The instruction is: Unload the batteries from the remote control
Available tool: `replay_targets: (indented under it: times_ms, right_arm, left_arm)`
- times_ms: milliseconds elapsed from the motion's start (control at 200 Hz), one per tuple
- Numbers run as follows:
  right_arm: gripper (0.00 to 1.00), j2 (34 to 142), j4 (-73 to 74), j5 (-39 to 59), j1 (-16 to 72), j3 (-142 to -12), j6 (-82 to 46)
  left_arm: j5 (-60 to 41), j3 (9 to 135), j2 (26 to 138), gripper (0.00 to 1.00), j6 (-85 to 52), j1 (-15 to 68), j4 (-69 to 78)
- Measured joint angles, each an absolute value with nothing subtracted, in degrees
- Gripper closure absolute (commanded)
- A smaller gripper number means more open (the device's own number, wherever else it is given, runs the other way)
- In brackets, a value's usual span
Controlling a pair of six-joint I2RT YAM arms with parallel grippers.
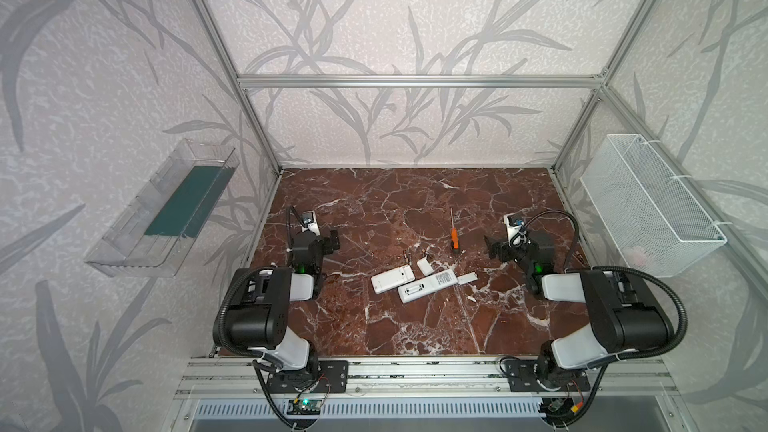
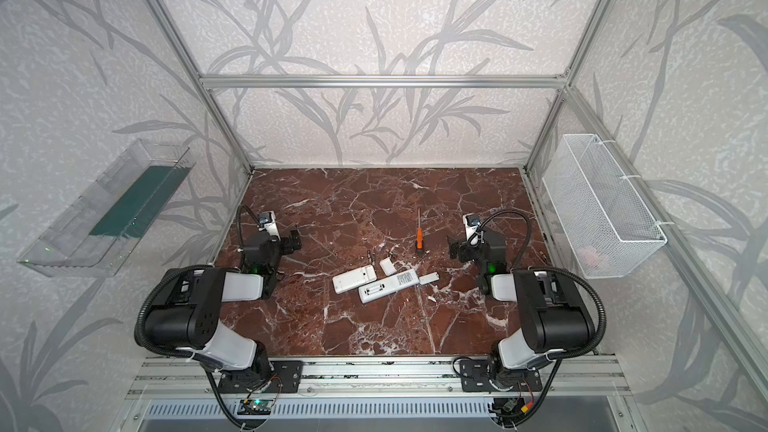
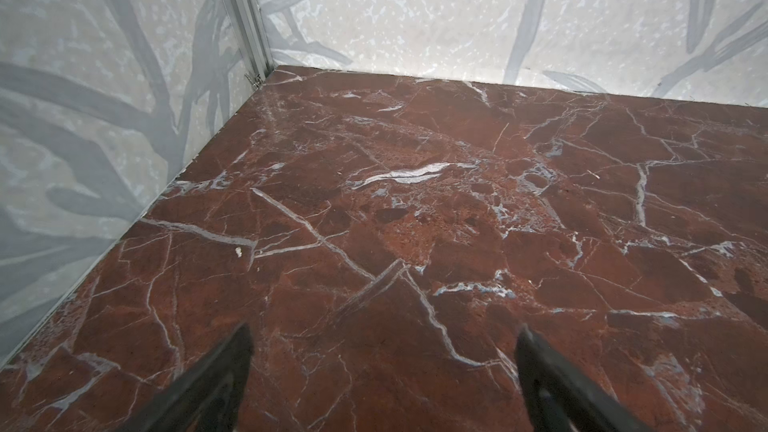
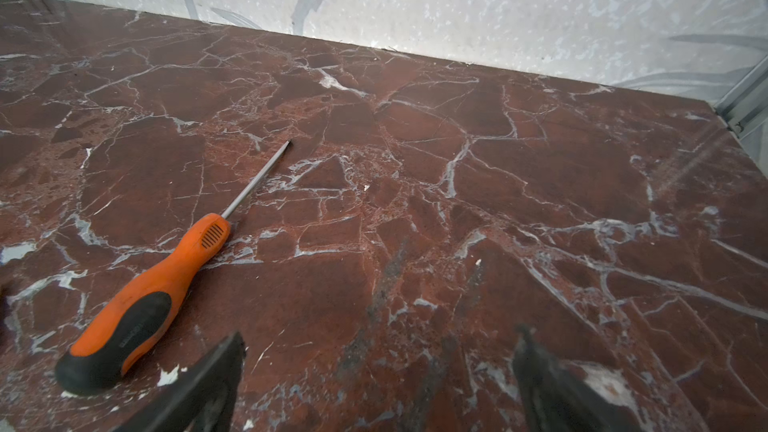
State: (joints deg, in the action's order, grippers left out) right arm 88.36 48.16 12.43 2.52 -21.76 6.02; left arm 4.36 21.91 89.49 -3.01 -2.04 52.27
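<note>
The left gripper (image 3: 382, 336) has its jaws spread wide with nothing between them, over bare marble near the table's left edge. The right gripper (image 4: 380, 340) is just as wide and just as empty, hanging low over the right half of the table.

The batteries (image 1: 407, 256) lie loose on the tabletop (image 1: 415, 326) near its middle. They show as a few tiny dark cells close together, between the two grippers and well apart from both. They are too small to count with certainty.

Just in front of them lie two white remotes side by side, both slanted:
- The shorter remote (image 1: 392, 279) lies to the left.
- The longer remote (image 1: 428, 284) lies to the right and shows a printed label.

Whether any cell is left inside either remote cannot be told.

Two small white covers lie loose nearby:
- One cover (image 1: 425, 265) is just beside the far end of the shorter remote.
- The other cover (image 1: 466, 278) is off the right end of the longer remote.

Farther back, an orange-handled screwdriver (image 4: 145, 297) lies flat with its shaft pointing toward the back wall, close beside the right gripper's fingers (image 4: 216, 371) but not touching them.

On the side walls hang a clear tray (image 1: 162, 209) on the left and a white mesh basket (image 1: 648, 205) on the right.
</note>
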Motion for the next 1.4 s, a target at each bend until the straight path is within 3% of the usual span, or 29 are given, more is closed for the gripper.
replay_targets:
  times_ms: [525, 730, 960, 1400]
  right_arm:
    - [0.01, 88.2, 48.2, 12.5, 2.5, -21.7, 6.0]
    - [0.01, 82.2, 44.4, 12.4, 2.5, -22.0, 6.0]
    - [0.01, 90.2, 49.4, 12.0, 2.5, -21.8, 5.8]
    - [0.01, 88.6, 47.4, 12.1, 2.5, -22.5, 5.9]
  left_arm:
    - [4.6, 21.9, 89.5, 0.01, -2.9, -1.8, 52.3]
    - [4.6, 21.9, 89.5, 0.01, -2.9, -1.8, 52.3]
    - [4.6, 21.9, 89.5, 0.01, -2.9, -1.8, 52.4]
    - [4.5, 21.9, 89.5, 0.01, -2.6, -1.9, 52.3]
